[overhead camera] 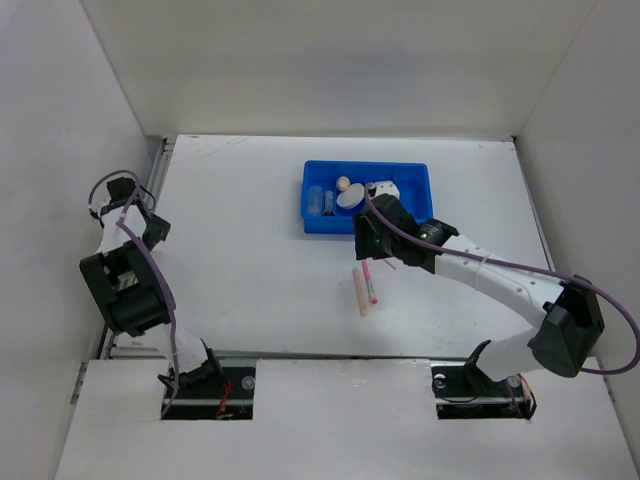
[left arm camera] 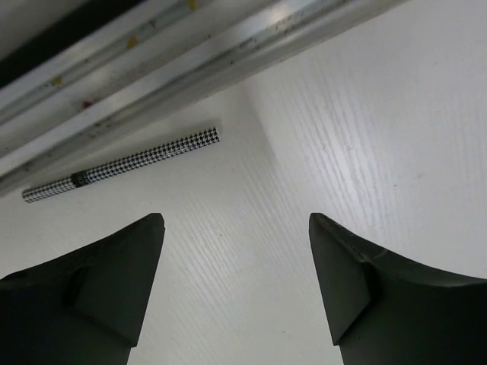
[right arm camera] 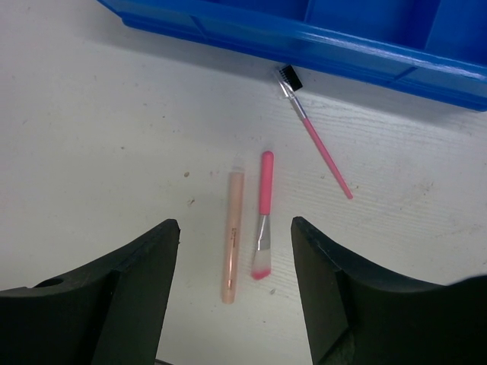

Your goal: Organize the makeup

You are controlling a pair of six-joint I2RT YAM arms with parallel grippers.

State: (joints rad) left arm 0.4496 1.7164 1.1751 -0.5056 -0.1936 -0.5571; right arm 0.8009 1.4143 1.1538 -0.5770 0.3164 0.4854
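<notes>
— Judging from how things lie, which step is taken to be in hand?

— A pick from the worktop [overhead camera: 250, 260] is being lined up. Part of the makeup is already held in the blue tray [overhead camera: 330, 226]: a cream puff [overhead camera: 350, 197], a peach sponge [overhead camera: 343, 183] and a clear tube [overhead camera: 314, 198] can be made out there. Three pieces lie just in front of it: a peach stick [right arm camera: 233, 236], a pink flat brush [right arm camera: 265, 220] beside it but apart, and a thin brow brush [right arm camera: 316, 133] nearer the tray wall.

— And the jaws?

— The right arm's jaws are spread apart, nothing held, and are poised over the stick and the flat brush. The left arm's jaws are likewise apart and empty, off at the left edge, where a houndstooth-patterned pencil [left arm camera: 125, 163] is seen beside a metal rail [left arm camera: 228, 57].

— What is called for next?

— Probably one piece must be singled out. The jaws would need to be centred on it alone, set across its length, lowered and closed. As the two lie close together, the neighbour could be nudged.
</notes>
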